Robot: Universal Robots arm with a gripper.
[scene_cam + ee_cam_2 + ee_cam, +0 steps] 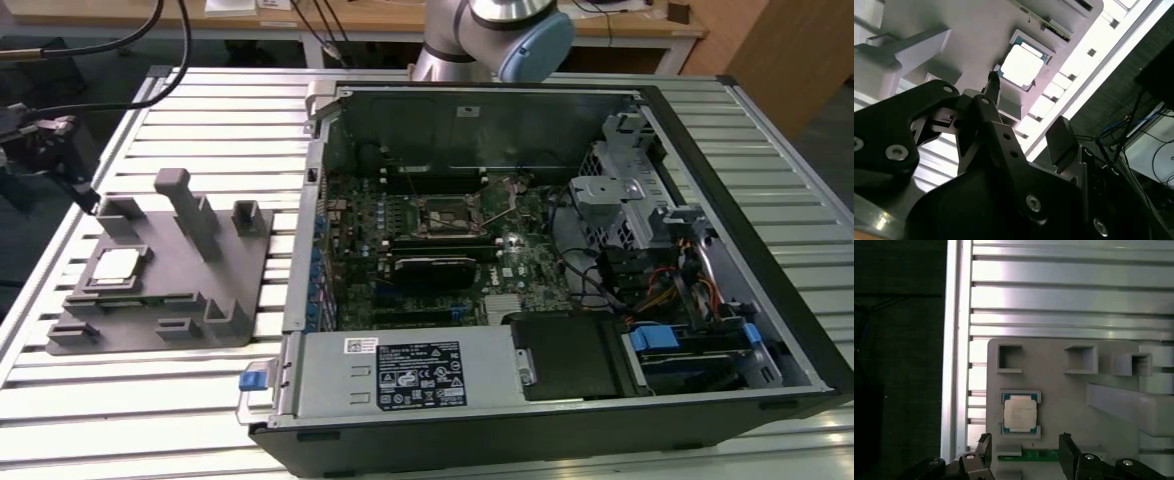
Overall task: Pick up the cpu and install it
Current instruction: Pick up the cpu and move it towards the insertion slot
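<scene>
The cpu (118, 265) is a flat square chip with a shiny silver top. It lies in a shallow seat on the grey fixture plate (200, 290), at the exterior view's left. Both wrist views look down on the cpu (1020, 412) (1021, 66). My gripper (1025, 452) (1026, 112) hangs above the fixture near the cpu, not touching it. It is open, with nothing between its black fingers (1066, 450). In the exterior view the gripper (83, 195) is the dark shape above the fixture's far corner. The motherboard socket (447, 213) sits inside the open computer case.
The open computer case (747, 200) takes up the middle and the exterior view's right of the slatted metal table (200, 100). Grey posts and blocks (180, 195) rise from the fixture around the cpu. A green memory stick (1041, 455) lies on the fixture beside the cpu. The table's edge (954, 365) is close by.
</scene>
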